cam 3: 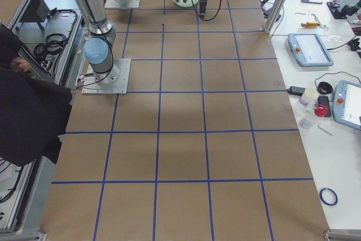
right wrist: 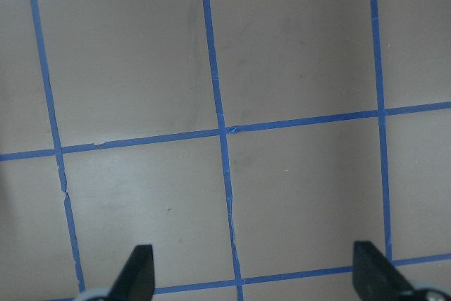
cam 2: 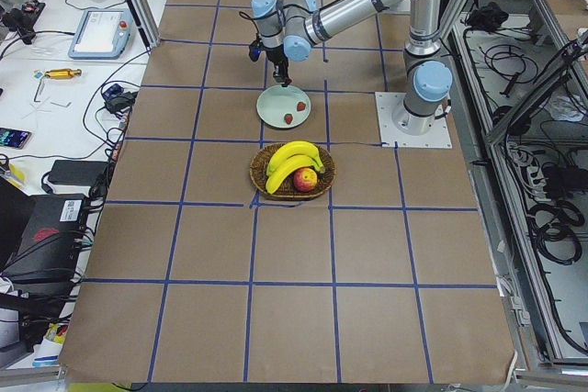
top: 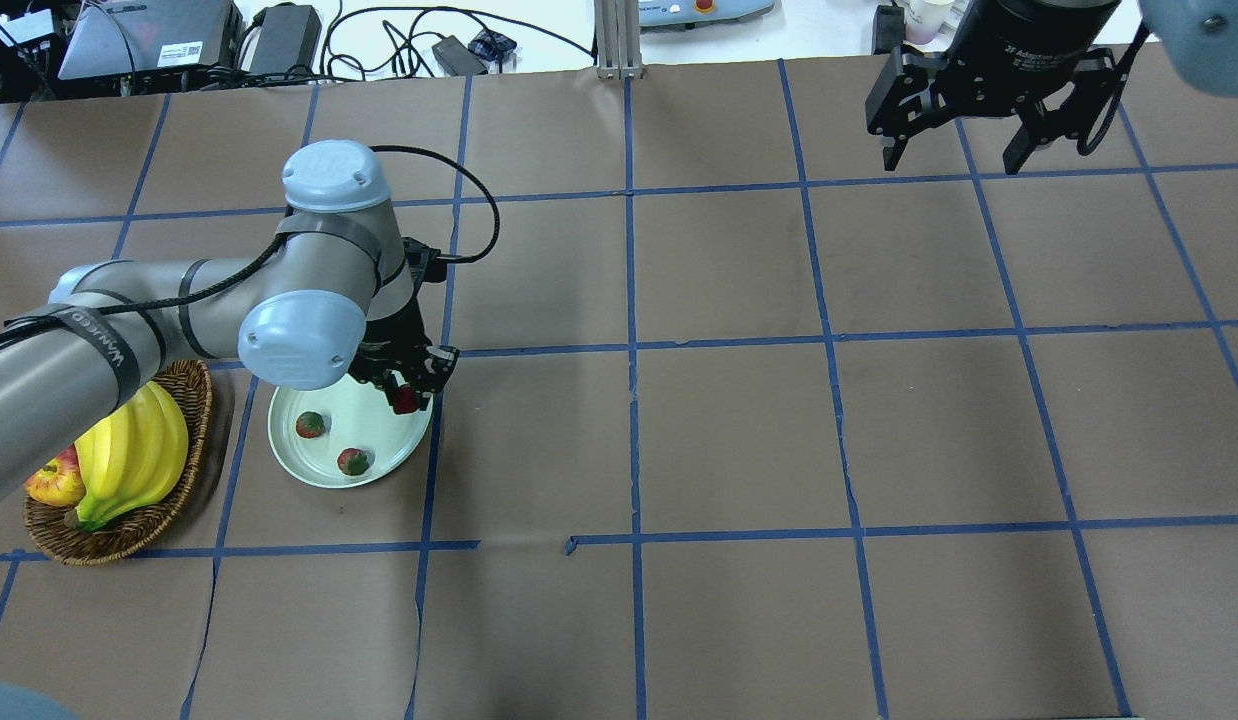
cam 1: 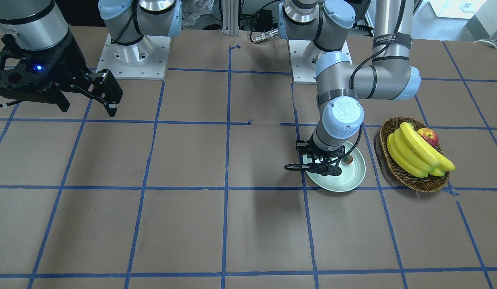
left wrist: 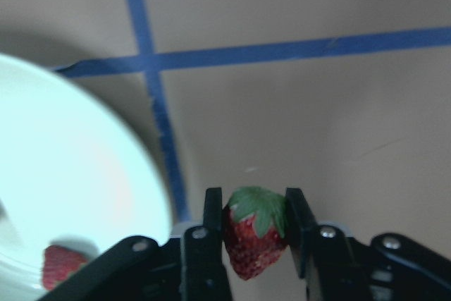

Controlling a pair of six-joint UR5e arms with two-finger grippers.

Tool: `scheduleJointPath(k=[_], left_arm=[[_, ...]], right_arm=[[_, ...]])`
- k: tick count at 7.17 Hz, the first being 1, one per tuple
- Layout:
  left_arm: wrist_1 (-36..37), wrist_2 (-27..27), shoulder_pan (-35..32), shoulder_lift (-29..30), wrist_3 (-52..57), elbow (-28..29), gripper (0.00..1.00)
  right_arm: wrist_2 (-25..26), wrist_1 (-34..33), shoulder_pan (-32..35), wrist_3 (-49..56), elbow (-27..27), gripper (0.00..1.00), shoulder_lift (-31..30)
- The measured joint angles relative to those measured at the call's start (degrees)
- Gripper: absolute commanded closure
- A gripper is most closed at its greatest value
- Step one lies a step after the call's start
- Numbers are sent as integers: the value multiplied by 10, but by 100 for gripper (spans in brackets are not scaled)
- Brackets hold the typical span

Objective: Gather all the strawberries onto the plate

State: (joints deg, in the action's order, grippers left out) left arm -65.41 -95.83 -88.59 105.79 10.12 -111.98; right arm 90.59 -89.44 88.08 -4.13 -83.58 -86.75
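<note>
strawberry (left wrist: 250, 241) clamped in left tool (left wrist: 254, 206), at plate (left wrist: 70, 174) rim, right tool (top: 951, 160) spread apart

A table (top: 729, 430) papered in plain brown is carrying a grid of blue tape lines (top: 630, 300), and a glossy plate (top: 364, 425) is showing pale mint-white. Two strawberries (top: 310, 425) are showing red with green caps, as is the third strawberry (left wrist: 252, 234), seed-speckled, at the black left gripper (top: 407, 395). Yellow bananas (top: 134, 455) and a red-and-yellow apple (top: 54, 480) are lying in a brown woven wicker basket (top: 119, 540). The silver-grey arms (top: 179, 300) are wearing pale blue joint caps (top: 324, 175); the right gripper (top: 951, 160) is showing black too.
</note>
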Motion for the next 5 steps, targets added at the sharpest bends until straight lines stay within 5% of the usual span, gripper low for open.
scheduleJointPath(k=[1,2,5], left_arm=[[1,0,17,-3,21,-8,22],[6,1,23,-4,27,-10,0],[36,3,17,-31,25,4,0]], right_arm=[[0,0,0,0,0,0,0],[0,0,0,0,0,0,0],[-1,0,1,-1,0,0,0]])
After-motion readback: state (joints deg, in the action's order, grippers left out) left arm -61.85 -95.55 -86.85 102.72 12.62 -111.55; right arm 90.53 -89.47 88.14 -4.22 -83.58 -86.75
